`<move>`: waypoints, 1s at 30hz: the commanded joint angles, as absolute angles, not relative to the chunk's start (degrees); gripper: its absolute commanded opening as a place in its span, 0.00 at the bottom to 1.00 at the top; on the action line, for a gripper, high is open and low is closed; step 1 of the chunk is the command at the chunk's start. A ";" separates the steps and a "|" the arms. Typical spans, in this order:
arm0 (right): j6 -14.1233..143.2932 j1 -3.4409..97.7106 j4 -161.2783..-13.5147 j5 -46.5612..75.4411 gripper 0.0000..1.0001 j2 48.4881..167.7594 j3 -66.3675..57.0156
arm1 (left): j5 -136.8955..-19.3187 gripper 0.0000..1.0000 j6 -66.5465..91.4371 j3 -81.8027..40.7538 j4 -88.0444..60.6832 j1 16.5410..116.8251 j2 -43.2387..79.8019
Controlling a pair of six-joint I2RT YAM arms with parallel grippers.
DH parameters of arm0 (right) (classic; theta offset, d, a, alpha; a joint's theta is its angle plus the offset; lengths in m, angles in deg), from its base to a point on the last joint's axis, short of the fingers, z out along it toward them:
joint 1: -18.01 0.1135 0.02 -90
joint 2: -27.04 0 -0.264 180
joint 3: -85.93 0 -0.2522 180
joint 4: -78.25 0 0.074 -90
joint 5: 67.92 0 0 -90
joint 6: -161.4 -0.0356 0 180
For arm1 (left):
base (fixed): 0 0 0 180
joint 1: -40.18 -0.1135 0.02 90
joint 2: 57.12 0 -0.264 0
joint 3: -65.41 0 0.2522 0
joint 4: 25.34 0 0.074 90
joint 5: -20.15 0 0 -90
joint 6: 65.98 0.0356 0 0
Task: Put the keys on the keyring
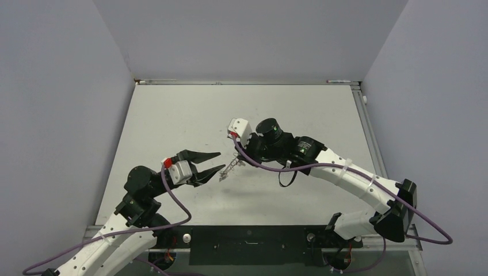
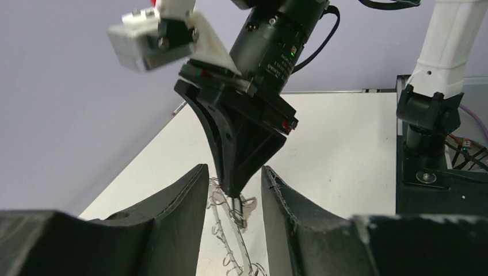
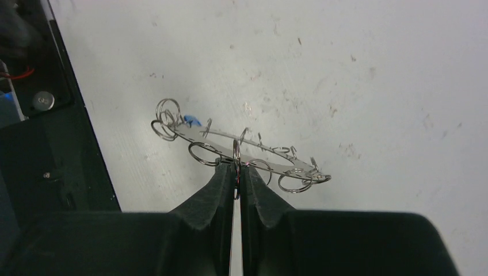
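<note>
The keyring (image 3: 253, 156) is a flat grey ring rimmed with thin wire loops and carrying a small blue tag (image 3: 191, 121). It hangs tilted well above the table. My right gripper (image 3: 237, 168) is shut on one wire loop at its near edge. In the left wrist view the right gripper (image 2: 235, 192) points down at the keyring (image 2: 230, 241). A tiny silver piece (image 2: 248, 204) that looks like the key's blade sticks out beside it; I cannot make out its head. My left gripper (image 1: 222, 160) is open, its fingers short of the right fingertips, touching nothing.
The white table (image 1: 172, 115) is walled by grey panels on three sides. A black base strip (image 1: 247, 237) runs along the near edge between the arm mounts. The right arm's purple cable (image 1: 322, 167) loops over the table's right half.
</note>
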State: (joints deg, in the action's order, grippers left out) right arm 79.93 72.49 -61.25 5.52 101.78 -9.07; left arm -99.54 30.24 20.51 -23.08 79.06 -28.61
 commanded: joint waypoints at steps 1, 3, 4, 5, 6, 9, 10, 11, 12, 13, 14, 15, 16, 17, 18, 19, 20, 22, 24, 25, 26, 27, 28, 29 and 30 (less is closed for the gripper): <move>75.54 73.02 -49.02 11.95 0.05 105.73 -4.01 | -96.09 0.36 32.45 17.43 -20.45 78.59 -28.92; 74.74 73.07 -45.11 14.26 0.05 108.74 -3.03 | -95.84 0.36 33.71 16.88 -19.13 78.50 -28.24; 74.23 73.17 -43.30 16.12 0.05 110.02 -2.52 | -95.88 0.36 33.77 16.66 -18.61 78.48 -27.95; 73.79 73.20 -40.87 17.49 0.05 110.97 -1.99 | -95.97 0.36 33.78 16.52 -18.29 78.49 -27.56; 73.54 73.25 -39.20 18.11 0.05 111.70 -1.21 | -96.27 0.36 33.78 16.45 -17.92 78.43 -27.11; 73.84 73.81 -36.62 18.15 0.05 111.15 2.07 | -98.36 0.36 34.40 15.42 -15.26 78.42 -25.08; 74.21 73.89 -36.20 18.04 0.05 110.85 3.11 | -99.27 0.36 34.67 14.89 -14.25 78.42 -24.48; 74.98 74.10 -35.91 17.47 0.05 110.49 4.22 | -99.96 0.36 34.89 14.52 -13.54 78.39 -23.95; 75.69 74.32 -35.72 16.13 0.05 110.15 4.95 | -100.66 0.36 35.00 14.21 -12.90 78.37 -23.69; 76.36 74.61 -35.58 15.21 0.05 110.00 5.52 | -101.62 0.36 35.15 14.05 -12.41 78.33 -23.50; 77.21 74.98 -35.44 14.44 0.05 109.85 5.84 | -102.60 0.36 35.26 14.07 -12.30 78.32 -23.59; 78.04 75.60 -35.31 14.09 0.05 109.63 5.97 | -104.11 0.36 35.27 14.15 -12.24 78.33 -23.71; 78.67 76.04 -35.17 14.12 0.05 109.55 6.04 | -104.80 0.36 35.27 14.24 -12.21 78.33 -23.92; 79.14 76.39 -34.92 13.96 0.05 109.44 6.07 | -106.32 0.36 35.27 14.36 -12.19 78.33 -24.05; 79.74 76.58 -34.63 13.54 0.05 109.27 6.16 | -107.28 0.35 35.42 14.44 -12.12 78.33 -24.07; 80.23 76.91 -34.38 13.21 0.05 108.89 6.25 | -107.87 0.35 35.49 14.47 -12.04 78.33 -24.00; 80.67 77.39 -34.21 12.97 0.05 108.51 6.38 | -108.28 0.34 35.64 14.42 -11.91 78.33 -23.82; 82.37 78.69 -33.59 11.33 0.05 107.39 6.35 | -109.11 0.33 36.26 14.38 -11.67 78.33 -23.29; 83.86 81.02 -33.58 10.67 0.05 105.75 5.85 | -110.19 0.33 36.46 14.76 -12.00 78.33 -23.00; 84.33 81.80 -33.59 10.66 0.05 104.96 5.59 | -110.88 0.33 36.54 14.95 -12.26 78.33 -22.94; 84.54 82.09 -33.72 10.46 0.05 104.39 5.60 | -111.85 0.33 36.72 15.32 -12.65 78.33 -22.94; 84.81 82.14 -33.87 10.03 0.05 103.72 5.51 | -112.76 0.33 36.76 15.72 -13.01 78.33 -22.89; 85.13 82.28 -34.05 9.50 0.05 103.19 5.33 | -113.71 0.34 36.81 16.04 -13.33 78.33 -22.85; 85.55 82.38 -34.05 8.98 0.05 102.74 5.27 | -114.42 0.34 36.92 16.20 -13.44 78.33 -22.78; 85.98 82.55 -34.11 8.50 0.05 102.20 5.19 | -114.81 0.35 36.86 16.24 -13.56 78.26 -22.64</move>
